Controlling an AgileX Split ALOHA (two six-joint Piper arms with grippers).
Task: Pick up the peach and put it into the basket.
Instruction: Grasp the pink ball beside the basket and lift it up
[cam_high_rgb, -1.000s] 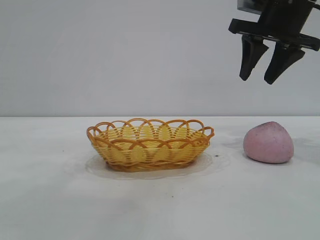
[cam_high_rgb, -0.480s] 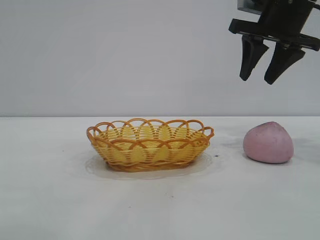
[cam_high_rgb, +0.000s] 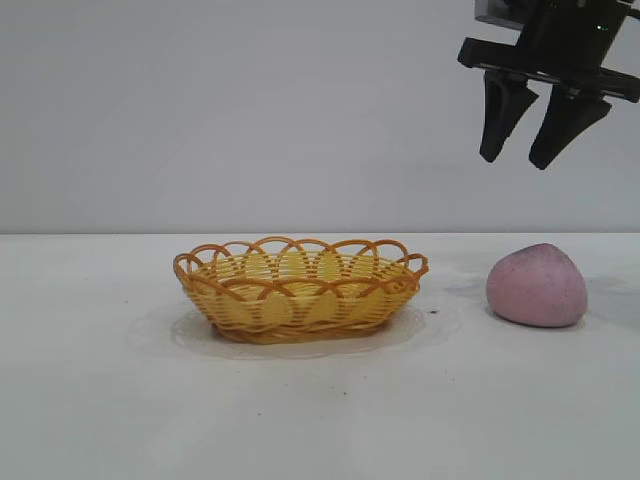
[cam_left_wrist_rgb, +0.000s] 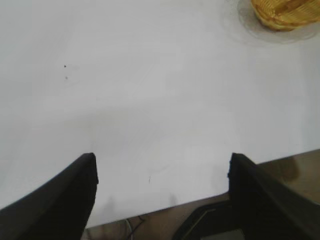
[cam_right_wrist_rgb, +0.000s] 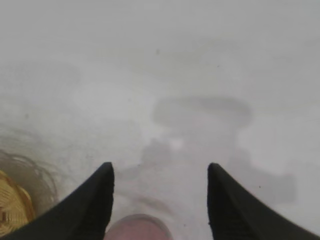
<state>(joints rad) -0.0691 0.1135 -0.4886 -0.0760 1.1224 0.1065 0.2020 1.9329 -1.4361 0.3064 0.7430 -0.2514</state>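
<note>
Peach (cam_high_rgb: 537, 286) sits on surface right of basket (cam_high_rgb: 299, 288), directly below right claw (cam_high_rgb: 527, 158), fingers apart & empty, so nearer arm.

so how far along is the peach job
Nothing is done yet: the peach sits on the table to the right of the empty basket, apart from it. In hand: the right gripper hangs open above the peach, holding nothing. Left: descend, grasp, carry, drop into the basket.
</note>
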